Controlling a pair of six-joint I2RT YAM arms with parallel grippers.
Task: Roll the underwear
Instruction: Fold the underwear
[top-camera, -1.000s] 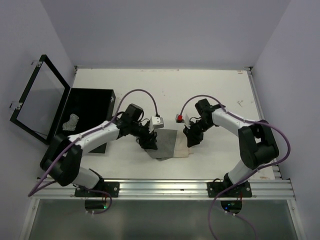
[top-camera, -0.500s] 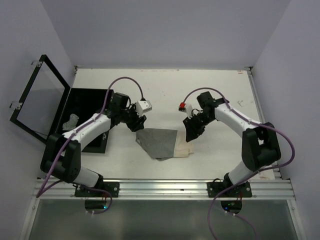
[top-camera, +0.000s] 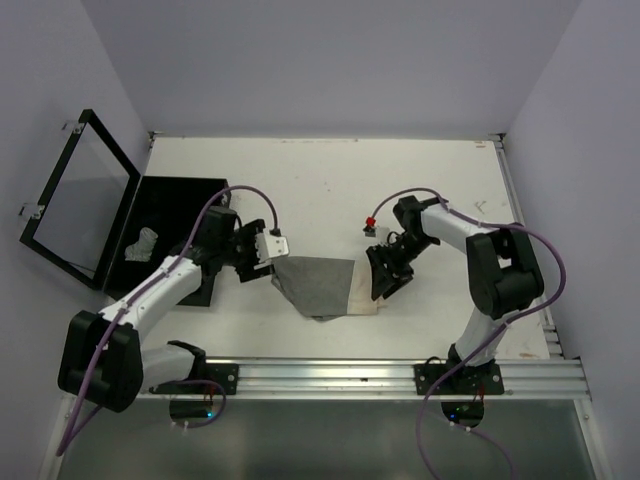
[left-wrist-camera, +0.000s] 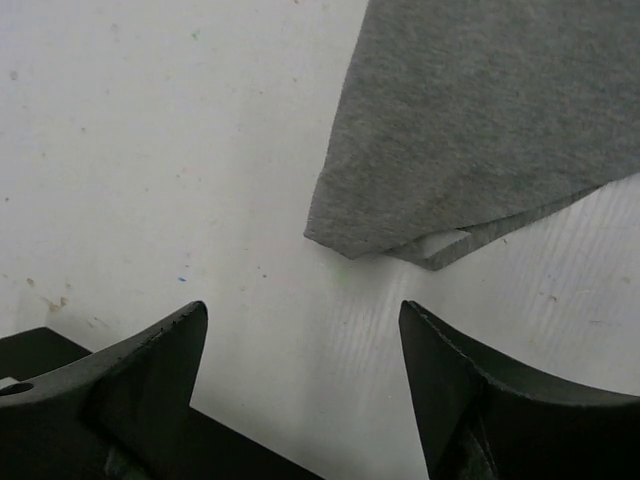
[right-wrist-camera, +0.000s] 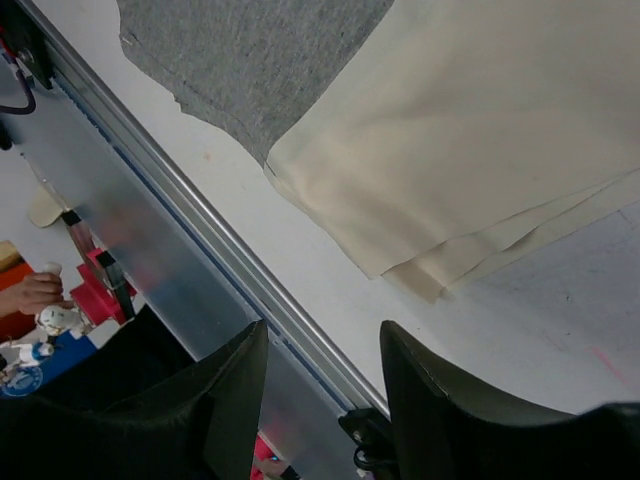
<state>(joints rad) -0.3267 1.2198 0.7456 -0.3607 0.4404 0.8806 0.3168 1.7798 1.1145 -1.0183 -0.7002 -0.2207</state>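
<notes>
**Top view.** The grey underwear (top-camera: 318, 285) is shown lying flat on the table (top-camera: 420, 190), near the front edge. The cream part forms its right end. The left gripper (top-camera: 268, 250) is placed just beside the grey cloth's left corner, and the right gripper (top-camera: 386, 276) over the cream edge. The black box (top-camera: 185, 200) is seen well apart to the left. No roll is yet formed.

**Left wrist view.** The left gripper (left-wrist-camera: 300, 370) is seen spread wide and empty over bare table, short of the corner of the grey underwear (left-wrist-camera: 480, 130). A lower layer is exposed at that corner. If only the top layer is pinched, a skewed, loose roll is to be expected.

**Right wrist view.** The right gripper (right-wrist-camera: 325, 395) is seen moderately parted, with nothing held. The cream end of the underwear (right-wrist-camera: 480, 150) is shown as several stacked edges beside the grey part (right-wrist-camera: 260, 60). Several layers could be caught together, or the pile dragged toward the rail (right-wrist-camera: 170, 200), if the two arms are closed unevenly.
</notes>
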